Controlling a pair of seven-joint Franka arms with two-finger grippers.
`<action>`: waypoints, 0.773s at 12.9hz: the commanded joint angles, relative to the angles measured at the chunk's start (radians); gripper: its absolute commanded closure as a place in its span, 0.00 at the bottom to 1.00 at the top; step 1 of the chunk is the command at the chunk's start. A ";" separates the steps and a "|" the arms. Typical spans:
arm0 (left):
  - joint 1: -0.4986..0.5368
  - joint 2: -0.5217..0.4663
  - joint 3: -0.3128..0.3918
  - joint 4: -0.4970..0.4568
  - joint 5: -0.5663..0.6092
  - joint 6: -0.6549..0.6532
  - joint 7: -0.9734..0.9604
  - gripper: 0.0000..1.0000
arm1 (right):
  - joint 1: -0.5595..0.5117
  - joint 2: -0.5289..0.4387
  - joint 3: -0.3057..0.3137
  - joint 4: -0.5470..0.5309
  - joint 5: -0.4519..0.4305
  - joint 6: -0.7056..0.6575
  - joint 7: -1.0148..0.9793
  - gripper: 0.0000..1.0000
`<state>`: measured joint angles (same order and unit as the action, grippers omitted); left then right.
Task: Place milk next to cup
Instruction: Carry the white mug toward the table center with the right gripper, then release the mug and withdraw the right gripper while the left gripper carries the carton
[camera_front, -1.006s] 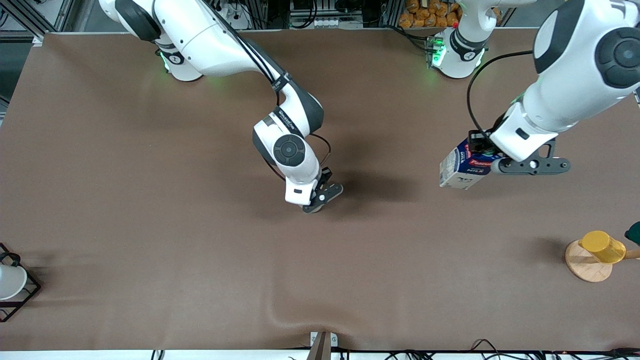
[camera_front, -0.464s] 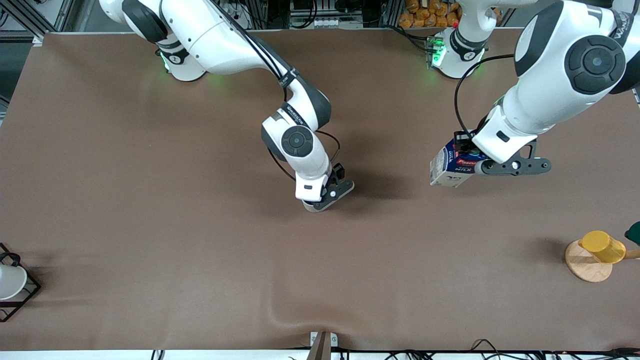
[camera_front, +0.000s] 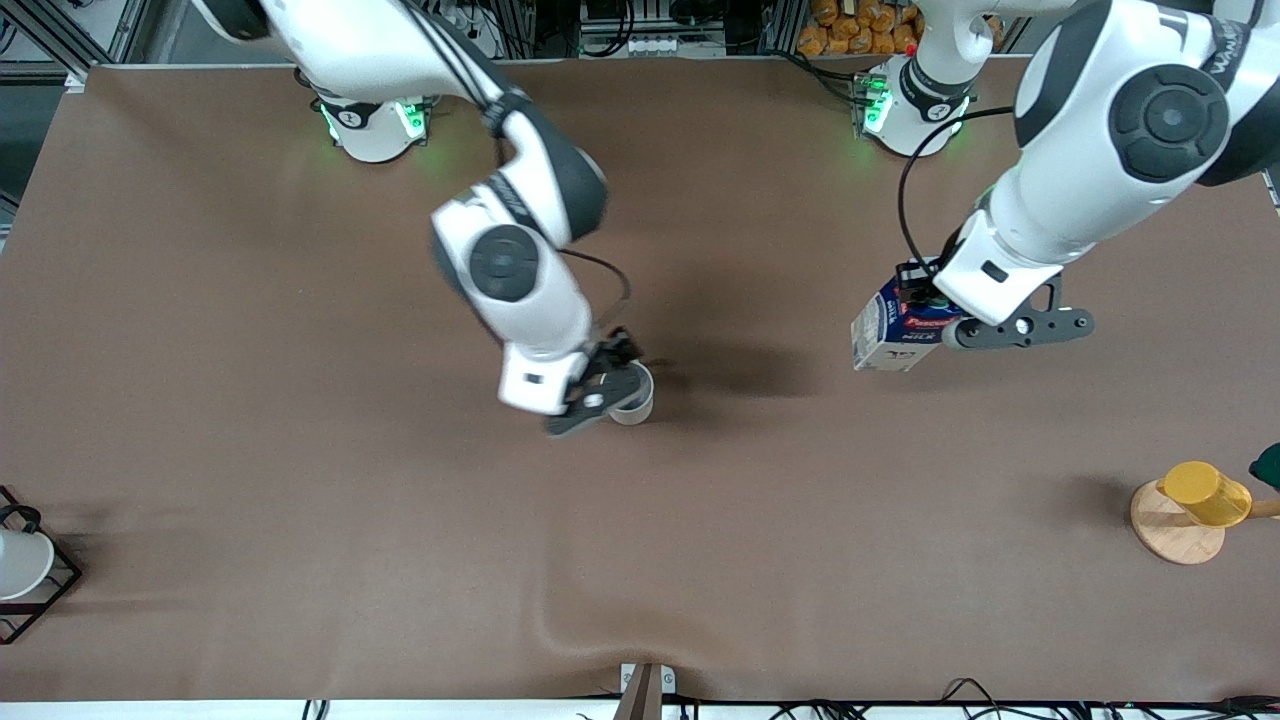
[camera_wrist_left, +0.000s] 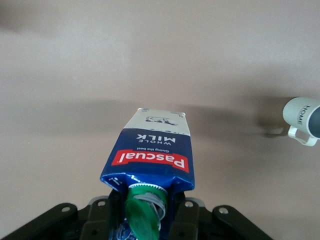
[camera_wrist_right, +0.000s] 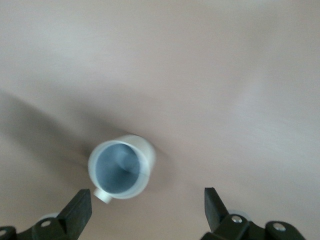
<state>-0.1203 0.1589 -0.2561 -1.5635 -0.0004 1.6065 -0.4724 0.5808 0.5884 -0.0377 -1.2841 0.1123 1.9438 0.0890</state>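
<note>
The cup stands upright on the brown table near its middle, an off-white mug with a grey inside. My right gripper hangs just above it, open, with nothing between its fingers. The mug's handle lies close to one of them. The milk, a dark blue carton with a red label and green cap, is tilted in the air. My left gripper is shut on its top, over the table toward the left arm's end. In the left wrist view the cup shows apart from the carton.
A yellow cup on a wooden disc stands at the left arm's end, near the front camera. A white cup in a black wire rack sits at the right arm's end. The cloth has a wrinkle at the front edge.
My right gripper opened, let go of the cup and drew back toward the right arm's end. My left gripper carried the milk a little closer to the cup.
</note>
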 joint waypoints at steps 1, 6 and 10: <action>-0.028 0.010 -0.003 0.020 -0.003 -0.022 -0.034 0.92 | -0.102 -0.113 -0.036 -0.047 -0.011 -0.109 0.002 0.00; -0.078 0.042 -0.002 0.022 0.000 -0.016 -0.088 0.92 | -0.274 -0.310 -0.039 -0.233 -0.111 -0.138 -0.032 0.00; -0.101 0.060 -0.002 0.022 -0.004 -0.016 -0.088 0.91 | -0.413 -0.402 -0.037 -0.293 -0.109 -0.147 -0.182 0.00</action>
<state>-0.2087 0.2035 -0.2596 -1.5637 -0.0004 1.6061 -0.5410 0.2291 0.2757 -0.0957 -1.4952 0.0120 1.7905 -0.0460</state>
